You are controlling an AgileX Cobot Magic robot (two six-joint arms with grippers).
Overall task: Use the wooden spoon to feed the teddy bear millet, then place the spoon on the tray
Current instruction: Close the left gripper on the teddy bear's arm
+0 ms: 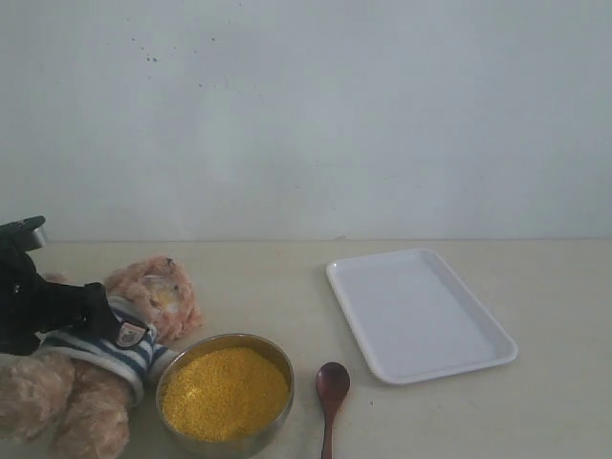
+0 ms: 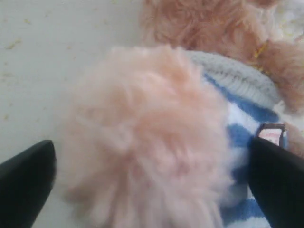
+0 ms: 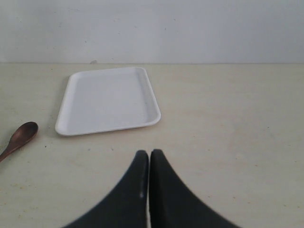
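Feeding had not begun: the wooden spoon (image 1: 332,387) lay untouched between the tray (image 1: 421,316) and the millet (image 1: 225,392). Left gripper (image 2: 152,145) jaws were spread astride the teddy bear (image 1: 100,352); right gripper (image 3: 149,164) jaws were pressed together, empty.

The teddy bear (image 1: 153,296) is light-brown — its shirt (image 1: 100,352) navy-and-white striped; the millet (image 1: 225,392) bright yellow, the wooden spoon (image 1: 332,385) dark reddish-brown, the tray (image 1: 421,316) white.
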